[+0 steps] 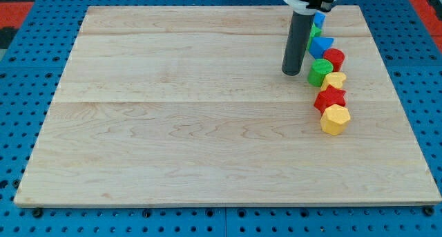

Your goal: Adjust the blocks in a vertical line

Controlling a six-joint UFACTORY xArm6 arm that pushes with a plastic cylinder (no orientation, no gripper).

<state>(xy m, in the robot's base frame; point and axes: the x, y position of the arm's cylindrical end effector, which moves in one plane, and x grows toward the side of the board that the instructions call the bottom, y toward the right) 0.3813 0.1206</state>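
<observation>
Your tip (291, 72) rests on the wooden board (173, 112) just to the view's left of the green cylinder (318, 74); being a bare rod, it grasps nothing. The blocks stand in a ragged column near the board's right edge, its long axis running from the view's top to bottom, leaning slightly rightward as it descends: blue block (319, 20), blue triangle (321, 45), red cylinder (335, 58), small yellow heart (335, 80), red star (329, 99), yellow hexagon (335, 119). Another green piece hides partly behind the rod. Nudge the green cylinder rightward gently, in short strokes, so neighbours touching it don't scatter
</observation>
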